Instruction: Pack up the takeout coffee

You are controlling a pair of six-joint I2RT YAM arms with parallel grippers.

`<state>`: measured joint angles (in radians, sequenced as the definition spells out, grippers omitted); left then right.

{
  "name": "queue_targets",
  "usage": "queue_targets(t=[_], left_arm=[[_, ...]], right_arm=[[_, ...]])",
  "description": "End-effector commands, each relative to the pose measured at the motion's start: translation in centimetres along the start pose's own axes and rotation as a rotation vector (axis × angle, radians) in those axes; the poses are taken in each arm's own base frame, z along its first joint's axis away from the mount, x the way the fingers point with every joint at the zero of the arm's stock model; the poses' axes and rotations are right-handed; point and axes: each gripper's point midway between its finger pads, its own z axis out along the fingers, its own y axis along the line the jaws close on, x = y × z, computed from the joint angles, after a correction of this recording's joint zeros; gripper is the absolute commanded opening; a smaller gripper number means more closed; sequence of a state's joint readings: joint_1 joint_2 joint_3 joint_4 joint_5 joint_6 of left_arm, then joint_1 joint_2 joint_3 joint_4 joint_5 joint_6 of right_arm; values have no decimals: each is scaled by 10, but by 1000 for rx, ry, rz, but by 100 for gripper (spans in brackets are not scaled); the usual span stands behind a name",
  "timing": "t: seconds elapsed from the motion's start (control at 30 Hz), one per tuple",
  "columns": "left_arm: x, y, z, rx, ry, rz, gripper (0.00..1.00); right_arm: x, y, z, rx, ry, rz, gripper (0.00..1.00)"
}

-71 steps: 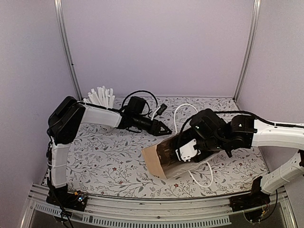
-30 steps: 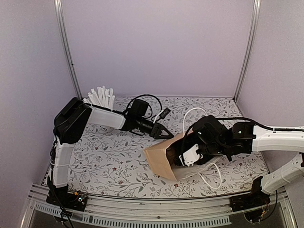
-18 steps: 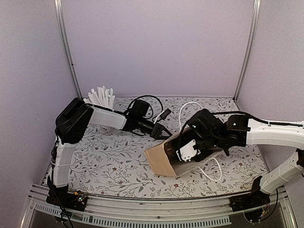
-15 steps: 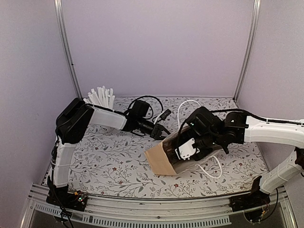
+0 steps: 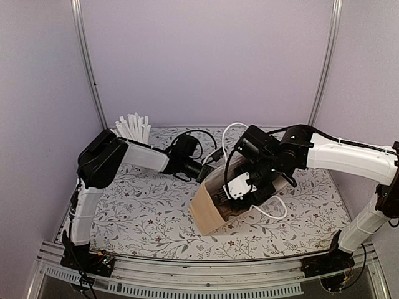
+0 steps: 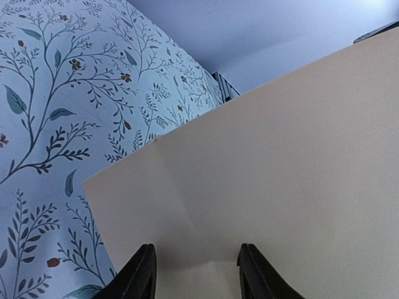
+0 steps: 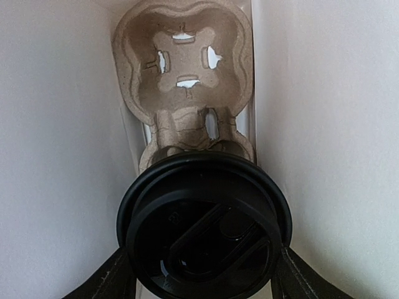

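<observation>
1. Floral-printed cloth covers the desk [image 5: 137,212], and both arm bases sit at its near edge.
2. At mid-desk a brown paper bag [image 5: 204,212] lies tilted. Its closed bottom is low toward the near left and its mouth is raised toward the right arm. A white cord loop [image 5: 274,210] hangs beside that mouth.
3. The right gripper [image 7: 202,277] reaches into the mouth of the bag. Its jaws are clamped on the takeout coffee [image 7: 204,224], with one finger on each side of the cup under the black lid.
4. The coffee is inside the bag, between its pale walls, with the lid facing the wrist camera. A brown pulp carrier [image 7: 184,62] lies deeper in the bag, just beyond the cup. I cannot tell whether the cup is seated in the carrier's nearer pocket.
5. The left gripper [image 6: 196,274] is at the far-left side of the bag. Its jaws stand apart, and the bag's flat paper side fills the view just ahead of them. I cannot tell whether the tips touch the paper.
6. A white cup of white sticks [image 5: 133,128] stands in the back-left corner, well apart from the bag.
7. Lavender walls with metal posts close the space behind.
</observation>
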<state>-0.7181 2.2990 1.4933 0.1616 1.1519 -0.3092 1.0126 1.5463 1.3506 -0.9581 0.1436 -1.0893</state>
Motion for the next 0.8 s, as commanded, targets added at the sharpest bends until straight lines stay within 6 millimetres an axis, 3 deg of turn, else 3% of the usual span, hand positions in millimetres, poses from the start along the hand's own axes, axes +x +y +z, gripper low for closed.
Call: queue_targets(t=[0.0, 0.47, 0.77], left_arm=[[9, -18, 10, 95, 32, 12, 48], [24, -37, 24, 174, 80, 18, 47], [25, -35, 25, 160, 79, 15, 50]], right_arm=[[-6, -1, -4, -58, -37, 33, 31], [-14, 16, 2, -264, -71, 81, 30], [-16, 28, 8, -349, -76, 82, 30]])
